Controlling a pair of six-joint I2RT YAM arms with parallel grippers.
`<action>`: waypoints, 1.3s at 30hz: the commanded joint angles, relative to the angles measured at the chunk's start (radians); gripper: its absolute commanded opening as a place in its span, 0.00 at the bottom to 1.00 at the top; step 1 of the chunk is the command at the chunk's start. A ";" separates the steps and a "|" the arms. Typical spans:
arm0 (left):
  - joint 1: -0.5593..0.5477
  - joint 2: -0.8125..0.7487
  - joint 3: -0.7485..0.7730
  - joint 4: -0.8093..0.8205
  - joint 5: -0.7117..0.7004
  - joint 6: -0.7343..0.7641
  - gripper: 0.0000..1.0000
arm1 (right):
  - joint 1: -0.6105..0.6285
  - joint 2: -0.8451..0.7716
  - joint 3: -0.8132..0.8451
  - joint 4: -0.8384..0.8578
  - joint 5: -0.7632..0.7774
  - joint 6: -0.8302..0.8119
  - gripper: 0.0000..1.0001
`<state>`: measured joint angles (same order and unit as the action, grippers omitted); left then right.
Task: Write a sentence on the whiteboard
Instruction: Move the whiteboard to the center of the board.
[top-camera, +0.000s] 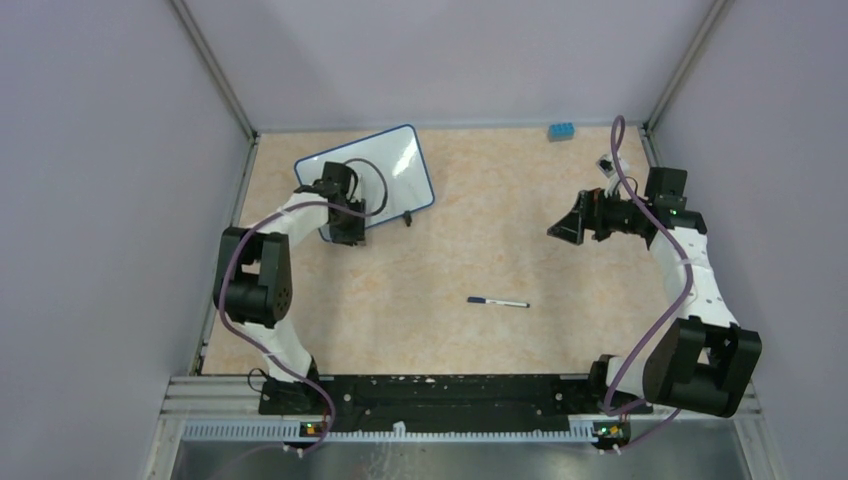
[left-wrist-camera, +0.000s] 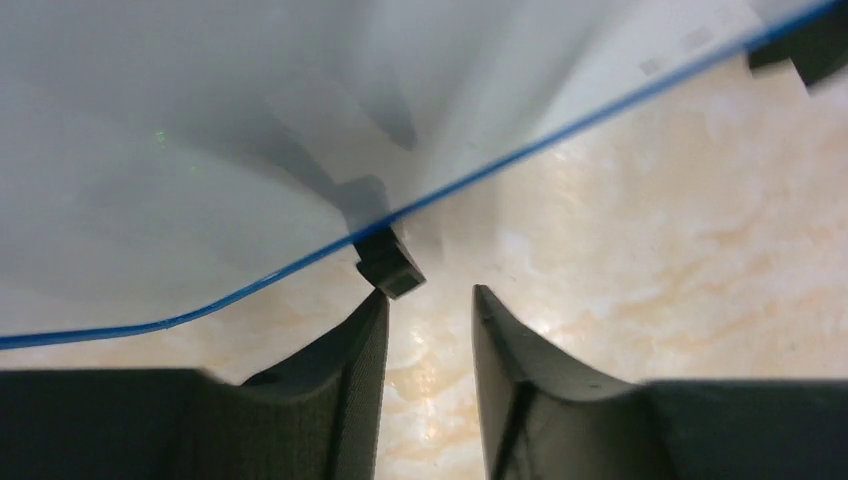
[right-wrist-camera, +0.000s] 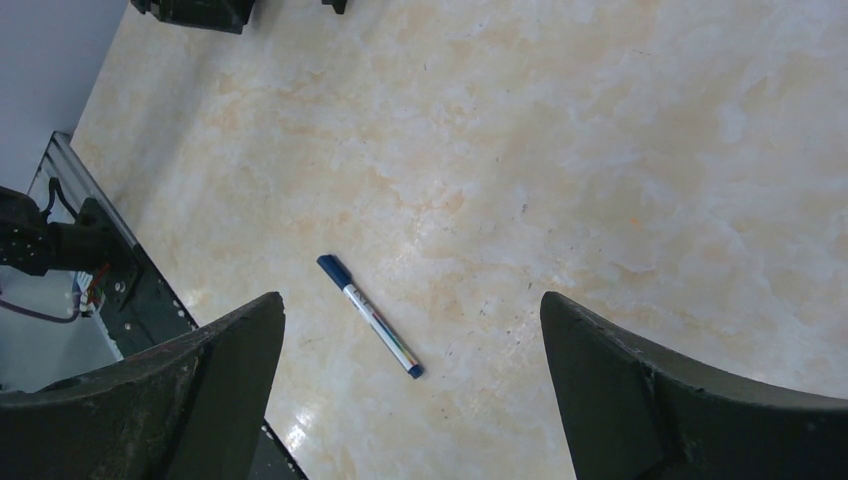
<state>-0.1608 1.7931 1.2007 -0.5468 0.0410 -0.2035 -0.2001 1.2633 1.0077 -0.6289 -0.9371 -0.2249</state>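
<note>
left gripper (left-wrist-camera: 430, 295) fills the bottom of the left wrist view: two dark fingers (left-wrist-camera: 345, 380) with a narrow gap between them, partly open, nothing in the gap, just worktop (left-wrist-camera: 650, 250) showing through

black clip foot (left-wrist-camera: 389, 265) of the whiteboard (left-wrist-camera: 180, 150) sits right at the tip of the finger on the left of that view, can't tell if they touch

blue rim (left-wrist-camera: 500, 165) runs diagonally across that view, glossy white face above it with soft grey reflections

top view: whiteboard is at the far left of the worktop, skewed to the walls, rounded corners, left gripper over its near edge, left arm stretched forward from its base

second clip foot (top-camera: 407, 217) shows at the near edge, to the right of the gripper

right gripper (right-wrist-camera: 410, 300) is spread wide and has hold of nothing, raised over the right half of the worktop, well apart from the board

marker (right-wrist-camera: 370, 316) lies flat on the bare worktop below it, seen between the two fingers in the right wrist view, blue cap at one end, white barrel; in the top view it's roughly mid-worktop, nearer the arm bases, touching neither gripper

small blue block (top-camera: 561, 131) sits against the far wall, right of centre

black base rail (top-camera: 450, 390) runs along the near edge with both arms bolted to it
</note>
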 joint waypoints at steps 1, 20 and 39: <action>-0.065 -0.105 -0.019 -0.055 0.162 0.120 0.51 | 0.002 -0.022 0.008 0.022 -0.009 -0.023 0.95; -0.161 -0.056 0.403 -0.497 0.300 1.561 0.80 | 0.004 -0.038 -0.020 0.023 -0.002 -0.037 0.95; -0.134 0.058 0.176 -0.443 0.032 2.234 0.66 | 0.004 -0.035 -0.040 0.030 0.013 -0.044 0.95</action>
<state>-0.2989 1.8336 1.3903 -0.9897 0.1261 1.9240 -0.2001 1.2556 0.9733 -0.6220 -0.9192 -0.2440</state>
